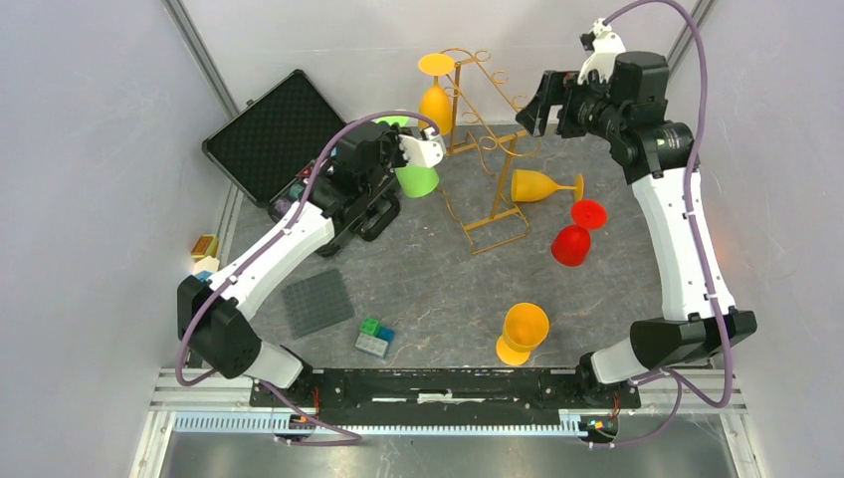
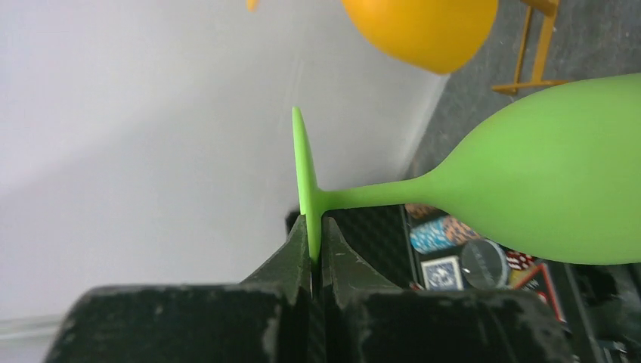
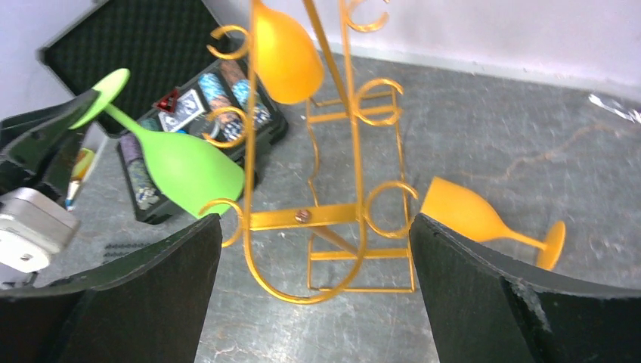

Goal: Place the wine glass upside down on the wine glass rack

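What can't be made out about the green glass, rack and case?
- Top view: the wrist covers where the left fingers pinch the green plastic wine glass.
- Left wrist view: the right edge cuts off its rim.
- Right wrist view: top edge cuts off the gold wire rack and the foot of the hanging orange glass.
- Top view: black case contents too small.

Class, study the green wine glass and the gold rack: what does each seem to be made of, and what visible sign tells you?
Green wine glass: likely plastic or silicone; it looks opaque and matte, with no glints.
Rack: seemingly thin metal rod with a gold coating, slightly glossy; it is bent into loops and riveted at a flat crossbar.
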You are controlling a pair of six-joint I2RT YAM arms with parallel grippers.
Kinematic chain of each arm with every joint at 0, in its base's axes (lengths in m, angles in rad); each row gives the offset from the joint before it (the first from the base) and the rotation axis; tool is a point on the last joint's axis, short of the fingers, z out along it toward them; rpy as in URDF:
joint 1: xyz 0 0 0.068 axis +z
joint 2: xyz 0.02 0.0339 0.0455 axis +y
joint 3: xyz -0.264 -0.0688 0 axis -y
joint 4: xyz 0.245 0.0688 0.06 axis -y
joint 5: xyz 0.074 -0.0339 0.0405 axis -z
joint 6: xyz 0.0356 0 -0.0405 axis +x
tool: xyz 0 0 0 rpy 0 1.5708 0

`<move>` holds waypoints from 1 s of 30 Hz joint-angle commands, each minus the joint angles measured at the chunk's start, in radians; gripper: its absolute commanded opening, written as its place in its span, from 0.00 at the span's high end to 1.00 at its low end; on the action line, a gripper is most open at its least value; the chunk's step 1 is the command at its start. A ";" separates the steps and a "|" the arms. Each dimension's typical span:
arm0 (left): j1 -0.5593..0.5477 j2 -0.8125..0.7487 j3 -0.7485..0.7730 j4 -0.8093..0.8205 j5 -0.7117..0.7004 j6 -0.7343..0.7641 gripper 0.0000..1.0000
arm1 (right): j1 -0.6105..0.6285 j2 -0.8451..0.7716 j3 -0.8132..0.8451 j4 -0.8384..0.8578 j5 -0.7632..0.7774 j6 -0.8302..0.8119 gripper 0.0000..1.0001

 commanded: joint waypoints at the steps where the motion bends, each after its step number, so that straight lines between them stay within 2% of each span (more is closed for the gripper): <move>1: -0.019 -0.015 0.116 0.055 0.133 0.175 0.98 | 0.000 0.018 0.109 0.033 -0.121 0.033 0.03; 4: -0.035 -0.061 0.108 -0.005 0.218 0.255 0.98 | 0.000 0.018 0.113 0.074 -0.199 0.085 0.05; 8: -0.063 -0.171 0.024 -0.089 0.340 0.410 0.98 | 0.010 0.004 0.071 0.156 -0.308 0.174 0.10; 15: -0.164 -0.330 -0.057 -0.182 0.301 0.539 0.98 | 0.133 -0.020 -0.035 0.269 -0.366 0.312 0.14; 20: -0.239 -0.371 -0.048 -0.182 0.266 0.589 0.98 | 0.262 -0.022 -0.137 0.420 -0.398 0.437 0.20; 24: -0.275 -0.375 -0.028 -0.205 0.232 0.621 0.98 | 0.303 -0.022 -0.185 0.548 -0.415 0.525 0.24; 26: -0.285 -0.372 -0.018 -0.222 0.220 0.635 0.98 | 0.319 -0.014 -0.184 0.587 -0.430 0.556 0.29; 28: -0.291 -0.373 -0.015 -0.222 0.218 0.634 0.98 | 0.337 -0.002 -0.171 0.589 -0.438 0.559 0.39; 30: -0.294 -0.371 -0.010 -0.222 0.213 0.633 0.98 | 0.347 0.003 -0.173 0.591 -0.446 0.560 0.56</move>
